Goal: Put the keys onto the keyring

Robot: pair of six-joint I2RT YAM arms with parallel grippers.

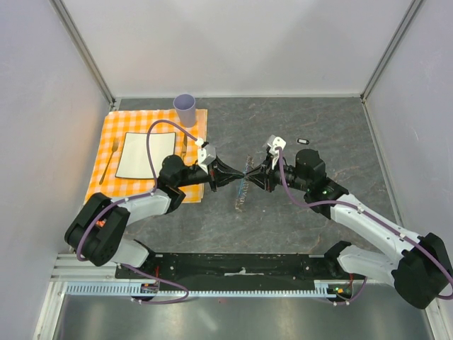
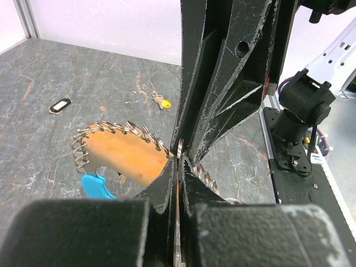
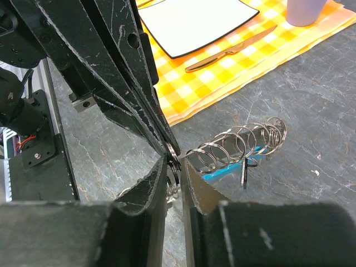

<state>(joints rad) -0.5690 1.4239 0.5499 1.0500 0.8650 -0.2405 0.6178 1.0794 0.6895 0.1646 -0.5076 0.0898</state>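
The keyring, a loop of metal rings with a blue plastic section, hangs between my two grippers at the table's middle. My left gripper is shut on the loop's near edge. My right gripper faces it tip to tip, its jaws closing on a ring of the loop. One small black key hangs from the rings beside the blue section. A black key tag with a white label lies loose on the table, and also shows in the left wrist view. A yellow key lies beyond the loop.
An orange checked placemat lies at the left, with a white plate, a fork and a knife on it. A purple cup stands at its far corner. Walls enclose the table.
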